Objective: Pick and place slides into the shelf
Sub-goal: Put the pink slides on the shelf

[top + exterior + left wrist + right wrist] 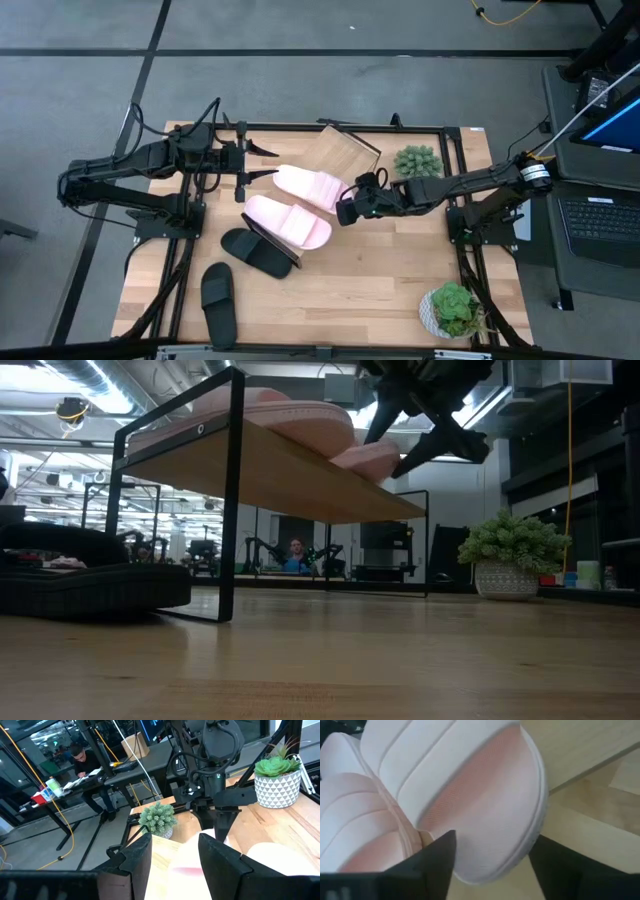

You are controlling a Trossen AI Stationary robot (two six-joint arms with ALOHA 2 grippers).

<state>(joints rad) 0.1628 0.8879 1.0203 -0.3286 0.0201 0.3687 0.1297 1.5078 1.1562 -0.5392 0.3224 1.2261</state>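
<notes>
Two pale pink slides (312, 188) (290, 222) lie side by side on the slanted wooden shelf (350, 150), soles on its board. One black slide (255, 252) lies on the table, partly under the shelf's near edge. Another black slide (218, 298) lies nearer the front. My right gripper (348, 205) is open at the farther pink slide's right end (520, 835), one finger on each side. My left gripper (270, 172) is open and holds nothing, raised by the shelf's left side. My right gripper straddles the rounded end (520, 835) of the farther pink slide, coming slanting down from the table's right. The slide rests on the shelf board. I cannot tell whether either finger (427, 862) touches it.
A small green plant (418, 162) stands just behind my right arm and a potted succulent (452, 308) at the front right corner. Black frame rails run along the table's edges. Bare tabletop lies in front of the shelf, to the right.
</notes>
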